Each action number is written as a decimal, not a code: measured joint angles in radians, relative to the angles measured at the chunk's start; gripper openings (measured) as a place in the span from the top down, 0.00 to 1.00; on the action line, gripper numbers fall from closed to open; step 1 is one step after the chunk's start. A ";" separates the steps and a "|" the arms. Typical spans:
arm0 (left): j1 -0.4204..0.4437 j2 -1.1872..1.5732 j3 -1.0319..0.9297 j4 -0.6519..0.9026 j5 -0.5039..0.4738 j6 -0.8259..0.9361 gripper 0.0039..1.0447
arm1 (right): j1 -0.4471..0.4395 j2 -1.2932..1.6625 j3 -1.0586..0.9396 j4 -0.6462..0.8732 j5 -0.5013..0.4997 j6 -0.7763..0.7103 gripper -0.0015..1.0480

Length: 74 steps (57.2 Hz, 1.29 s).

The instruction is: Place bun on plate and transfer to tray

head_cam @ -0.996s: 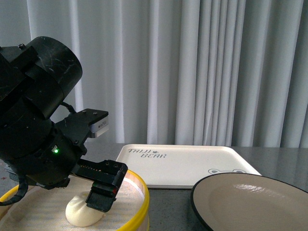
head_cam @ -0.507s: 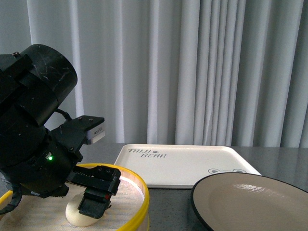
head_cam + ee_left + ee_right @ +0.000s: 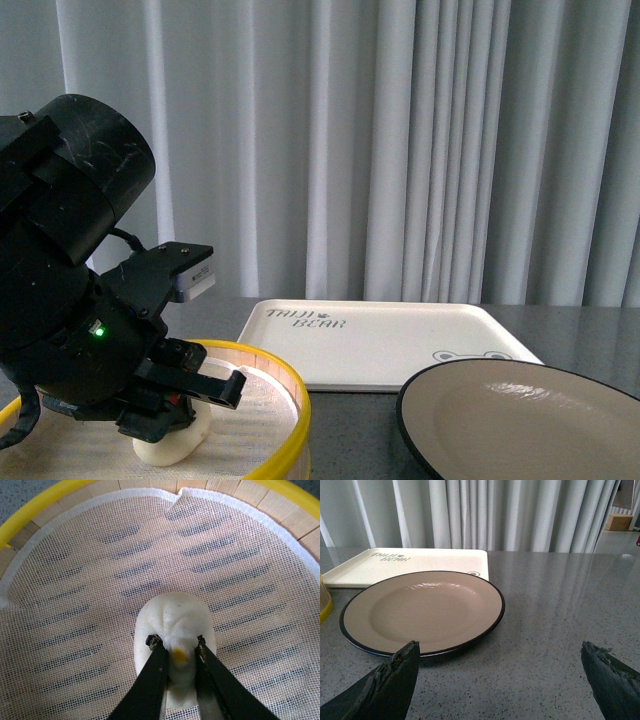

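Observation:
The cream-white bun [image 3: 172, 625] lies on the mesh liner inside the yellow-rimmed steamer basket [image 3: 285, 385]. My left gripper [image 3: 175, 647] is shut on the bun, its two black fingers pinching the pleated top. From the front, the bun [image 3: 175, 445] shows only partly under the black left arm. The beige plate [image 3: 422, 610] with a black rim sits on the grey table, just ahead of my open right gripper [image 3: 502, 652]. The white tray [image 3: 380, 340] with grey lettering lies behind the plate [image 3: 520, 420].
White curtains [image 3: 400, 150] close off the back of the table. The steamer basket's white mesh liner [image 3: 100, 580] covers its slatted floor. A grey speckled tabletop [image 3: 560, 605] stretches beside the plate. A cardboard box [image 3: 620, 522] stands far off in the right wrist view.
The left arm has lowered, and its fingers have closed on the bun. Plate and tray have not moved.

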 joint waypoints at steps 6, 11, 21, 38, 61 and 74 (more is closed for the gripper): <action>0.002 -0.005 0.016 0.000 0.012 -0.001 0.96 | 0.000 0.000 0.000 0.000 0.000 0.000 0.08; -0.001 -0.015 0.034 0.003 0.018 0.000 0.96 | 0.000 0.000 0.000 0.000 0.000 0.000 0.08; -0.048 -0.027 0.062 0.076 0.058 0.001 0.96 | 0.000 0.000 0.000 0.000 0.000 0.000 0.08; -0.270 0.076 0.147 0.216 0.166 0.050 0.96 | 0.000 0.000 0.000 0.000 0.000 0.000 0.08; -0.384 0.302 0.346 0.130 0.144 0.044 0.96 | 0.000 0.000 0.000 0.000 0.000 0.000 0.08; -0.417 0.377 0.443 0.067 0.130 0.015 0.96 | 0.000 0.000 0.000 0.000 0.000 0.000 0.08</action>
